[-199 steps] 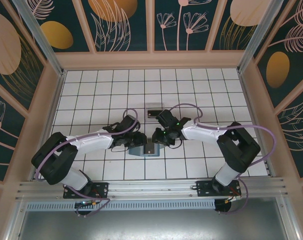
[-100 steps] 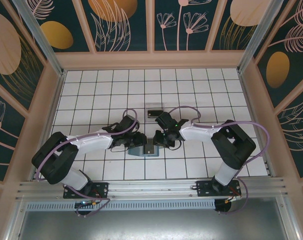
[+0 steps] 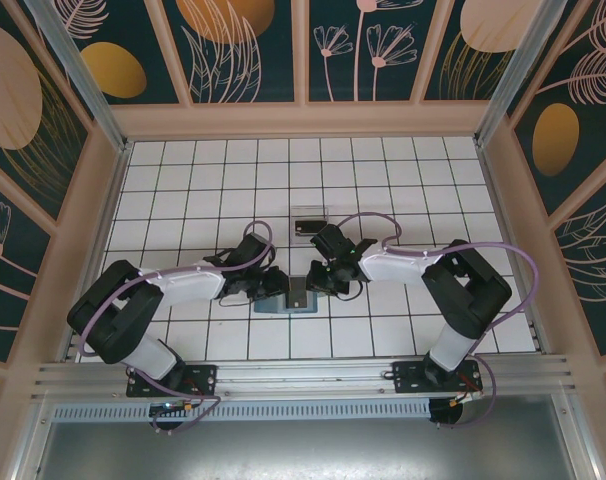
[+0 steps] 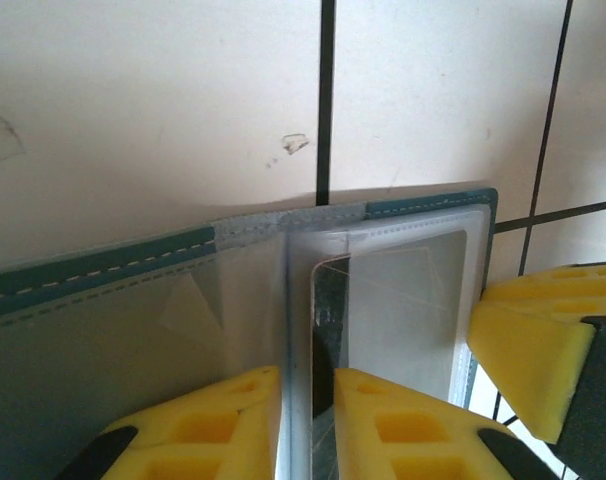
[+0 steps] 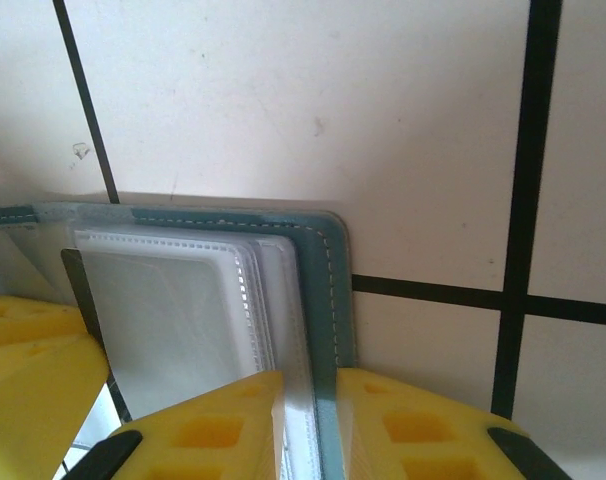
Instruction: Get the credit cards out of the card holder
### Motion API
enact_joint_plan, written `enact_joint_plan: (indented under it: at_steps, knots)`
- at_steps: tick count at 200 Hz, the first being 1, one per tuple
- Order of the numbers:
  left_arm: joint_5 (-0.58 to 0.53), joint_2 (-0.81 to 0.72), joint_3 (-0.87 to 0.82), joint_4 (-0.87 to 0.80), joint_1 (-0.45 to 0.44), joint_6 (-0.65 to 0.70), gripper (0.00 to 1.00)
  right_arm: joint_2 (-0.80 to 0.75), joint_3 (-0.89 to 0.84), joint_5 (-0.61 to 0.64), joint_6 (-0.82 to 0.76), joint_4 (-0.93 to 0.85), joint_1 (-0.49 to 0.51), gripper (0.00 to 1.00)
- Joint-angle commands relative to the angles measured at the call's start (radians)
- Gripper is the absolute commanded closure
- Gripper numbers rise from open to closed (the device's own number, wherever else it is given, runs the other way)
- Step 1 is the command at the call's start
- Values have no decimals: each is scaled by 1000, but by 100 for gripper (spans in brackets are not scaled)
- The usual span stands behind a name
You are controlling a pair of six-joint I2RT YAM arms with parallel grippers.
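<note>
The white tiled table [image 3: 183, 180] spans the middle of the top view. On it the card holder [image 3: 280, 305] lies open just below centre, between the two arms' tips. The left gripper [image 4: 308, 375], at the bottom of its wrist view, is closing on a clear sleeve of the holder. The right gripper [image 5: 310, 378] is part open at the holder's teal stitched edge. A clear box [image 3: 308, 222] sits just above. A dark card [image 4: 326, 310] shows inside the sleeve.
</note>
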Motion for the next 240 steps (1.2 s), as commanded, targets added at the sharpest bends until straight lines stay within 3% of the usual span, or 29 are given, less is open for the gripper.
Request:
enact_joint_plan:
  at_steps: [1, 75, 193, 221, 240]
  knots:
    - [44, 8, -31, 59, 11, 7, 78, 34, -28, 5, -6, -17, 8, 78]
    - [89, 4, -84, 148, 27, -9, 86, 32, -37, 8, -2, -19, 8, 79]
    - [39, -65, -73, 24, 33, 51, 93, 19, -33, 49, 7, -55, 8, 83]
    - [34, -69, -71, 23, 33, 51, 92, 16, -28, 49, 5, -60, 8, 85]
    - [45, -79, -87, 62, 33, 42, 85, 20, -26, 46, 3, -60, 9, 85]
